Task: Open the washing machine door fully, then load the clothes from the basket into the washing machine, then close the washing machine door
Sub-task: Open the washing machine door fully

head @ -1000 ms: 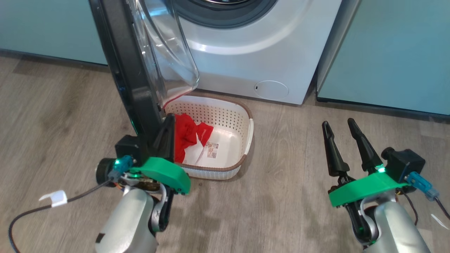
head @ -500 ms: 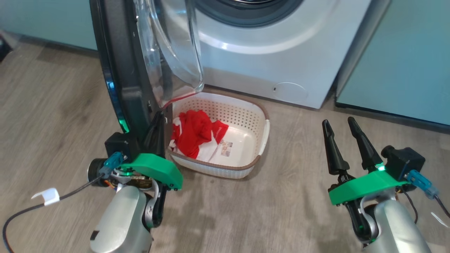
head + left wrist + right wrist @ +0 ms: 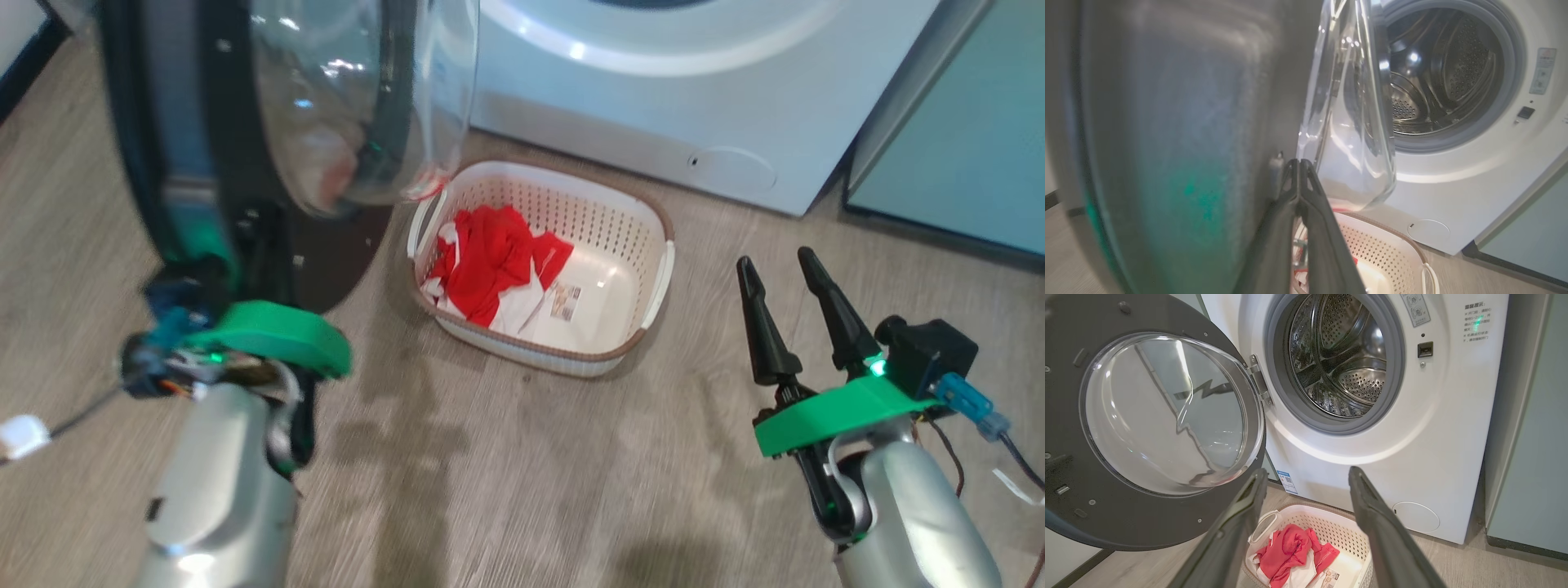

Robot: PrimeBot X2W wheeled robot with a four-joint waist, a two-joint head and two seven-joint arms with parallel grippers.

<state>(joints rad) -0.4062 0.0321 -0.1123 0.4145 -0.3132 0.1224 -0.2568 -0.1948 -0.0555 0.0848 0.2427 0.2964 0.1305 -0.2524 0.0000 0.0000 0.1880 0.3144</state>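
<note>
Washing machine door (image 3: 1167,412) stands open; left end effector (image 3: 1299,163) closed, right end effector (image 3: 774,261) wide

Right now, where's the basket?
Head view, centre: the basket sits on the floor in front of the washing machine, right of the open door, with the clothes in its left half.

The washing machine (image 3: 1453,457) is white, its gasket (image 3: 1331,426) grey, its drum (image 3: 1361,381) steel with dotted holes. The washing machine door (image 3: 1147,516) is glossy black around clear glass. In front of the washing machine, the basket (image 3: 620,237) is cream, hole-patterned and brown-rimmed; the clothes (image 3: 490,261) show 2 colours, red and white.
</note>
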